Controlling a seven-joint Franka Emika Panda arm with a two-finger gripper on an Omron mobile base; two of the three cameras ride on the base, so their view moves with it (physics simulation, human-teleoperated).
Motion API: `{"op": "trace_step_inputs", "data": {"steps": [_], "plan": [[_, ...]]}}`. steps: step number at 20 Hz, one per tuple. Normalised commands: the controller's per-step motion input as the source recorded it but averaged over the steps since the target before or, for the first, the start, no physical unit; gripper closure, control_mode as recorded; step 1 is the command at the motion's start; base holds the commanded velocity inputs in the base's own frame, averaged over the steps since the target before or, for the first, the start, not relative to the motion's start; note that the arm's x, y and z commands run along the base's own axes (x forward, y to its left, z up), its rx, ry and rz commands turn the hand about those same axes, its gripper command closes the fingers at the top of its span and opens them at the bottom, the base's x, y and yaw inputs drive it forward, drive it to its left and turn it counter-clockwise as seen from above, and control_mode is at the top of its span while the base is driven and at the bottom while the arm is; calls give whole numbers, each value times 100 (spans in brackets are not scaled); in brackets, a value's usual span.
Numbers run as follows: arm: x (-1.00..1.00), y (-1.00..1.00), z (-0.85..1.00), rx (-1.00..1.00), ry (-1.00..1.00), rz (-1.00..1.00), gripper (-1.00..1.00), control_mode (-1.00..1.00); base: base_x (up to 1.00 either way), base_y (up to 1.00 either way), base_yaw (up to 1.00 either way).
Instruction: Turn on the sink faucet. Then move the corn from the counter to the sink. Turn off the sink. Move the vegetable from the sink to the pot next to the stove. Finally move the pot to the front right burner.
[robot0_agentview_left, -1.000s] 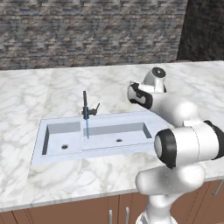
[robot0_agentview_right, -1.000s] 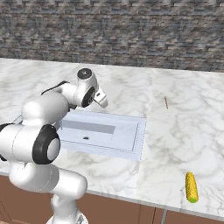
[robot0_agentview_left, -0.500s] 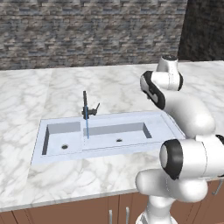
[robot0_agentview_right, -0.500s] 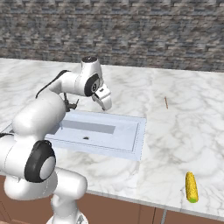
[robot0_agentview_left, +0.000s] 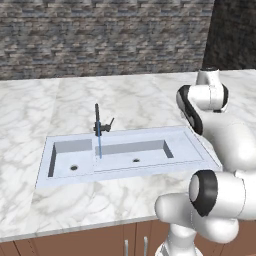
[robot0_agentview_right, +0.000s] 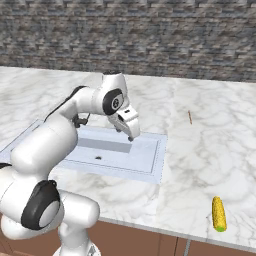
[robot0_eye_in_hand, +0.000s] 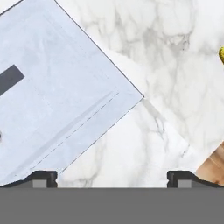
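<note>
So the counter (robot0_agentview_right: 210, 145) is a big marble slab with the sink (robot0_agentview_left: 150, 145) set in it, faucet (robot0_agentview_left: 98, 122) running. The gripper (robot0_agentview_right: 131, 131) hangs spread wide, empty, above the sink's right end. The corn (robot0_agentview_right: 218, 214) lies near the counter's front edge, well apart.

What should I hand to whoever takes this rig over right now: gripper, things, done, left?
Gripper: open, holding nothing, above the right end of the sink.
Sink faucet: a thin blue stream of water runs from its spout into the basin, so it looks turned on.
Corn: lying on the counter near its front edge, well to the right of the sink, untouched.
Done: faucet on.
Left: carry the corn to the sink, shut the faucet off, move the corn to the pot, set the pot on the front right burner.
</note>
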Motion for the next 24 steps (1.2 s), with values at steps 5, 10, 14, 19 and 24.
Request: {"op": "trace_step_inputs", "data": {"steps": [5,10,14,19,24], "plan": [[-62,-70,-14,-3,17,0,-100,-100,0,0,0],[-50,-71,-10,-1,16,1,-100,-100,0,0,0],[-44,-65,-3,-4,18,3,-100,-100,0,0,0],[-49,-59,-15,-2,10,5,-100,-100,0,0,0],[-55,-54,-15,0,1,9,-100,-100,0,0,0]]}}
